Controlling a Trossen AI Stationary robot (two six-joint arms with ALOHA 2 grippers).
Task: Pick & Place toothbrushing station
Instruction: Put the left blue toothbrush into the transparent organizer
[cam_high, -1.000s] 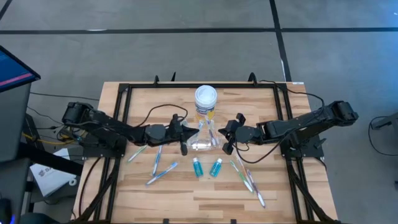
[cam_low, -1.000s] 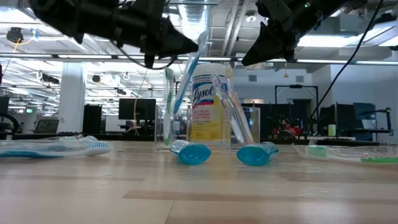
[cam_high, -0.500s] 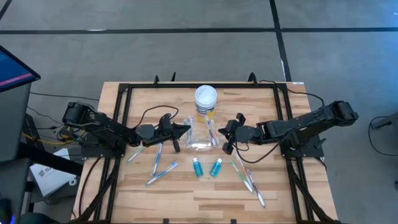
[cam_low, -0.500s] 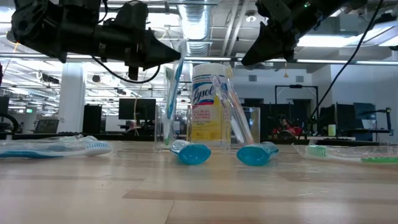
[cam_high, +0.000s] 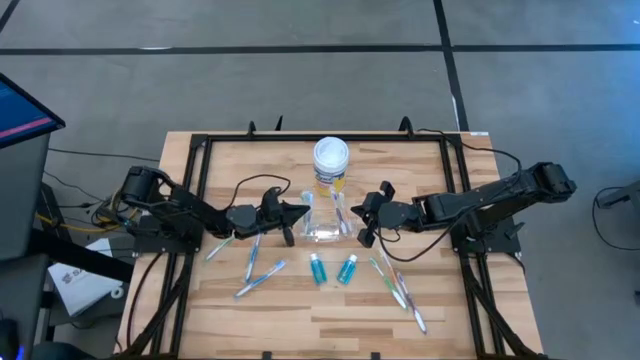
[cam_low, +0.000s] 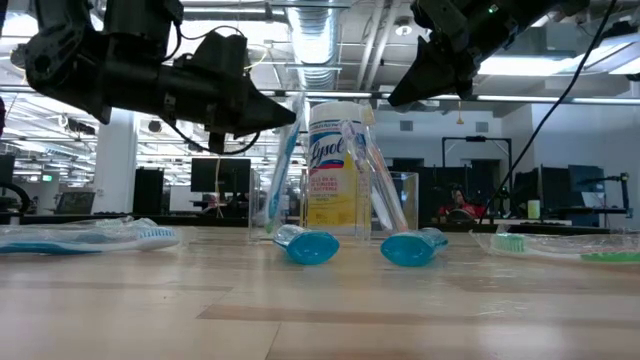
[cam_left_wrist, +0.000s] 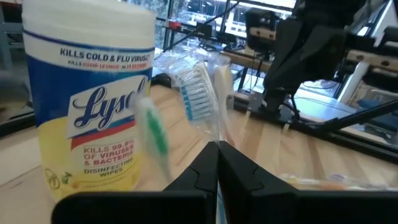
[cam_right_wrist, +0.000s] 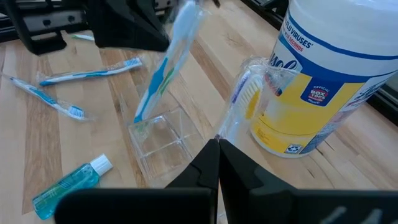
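A small clear cup (cam_high: 325, 226) stands at mid-table in front of the yellow white-lidded jar (cam_high: 331, 160), with a green toothbrush (cam_low: 270, 150) and a wrapped pale one (cam_low: 365, 170) leaning in it. My left gripper (cam_high: 303, 211) is just left of the cup and above its rim, shut on a blue-white toothbrush (cam_right_wrist: 163, 71). My right gripper (cam_high: 362, 222) hovers right of the cup, shut and empty. Two teal tubes (cam_high: 317, 267) (cam_high: 347, 269) lie nearer the front edge. My left gripper pinches the blue-white toothbrush near its upper end (cam_low: 297, 105) between its two fingers. The fingers come from the table's left, slanting a little downward, and lie across the brush. The brush stands steeply, leaning to the right, its lower end (cam_right_wrist: 140, 118) inside the cup.
Several loose toothbrushes lie on the wood left of the tubes (cam_high: 255, 265) and right of them (cam_high: 398, 288). The jar stands close behind the cup. A black frame (cam_high: 200, 145) runs round the table.
My left gripper has come down toward the cup with the blue-white toothbrush. The brush, slanted high above the cup a second ago, now stands steeper with its lower end down inside the cup. My right gripper has kept still.
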